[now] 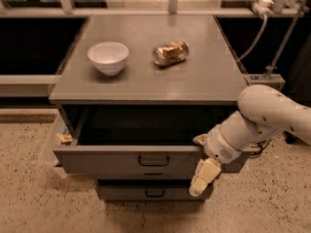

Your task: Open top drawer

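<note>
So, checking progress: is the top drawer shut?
No, the top drawer stands pulled out, its dark inside showing, with the gripper at its front's right end.
</note>
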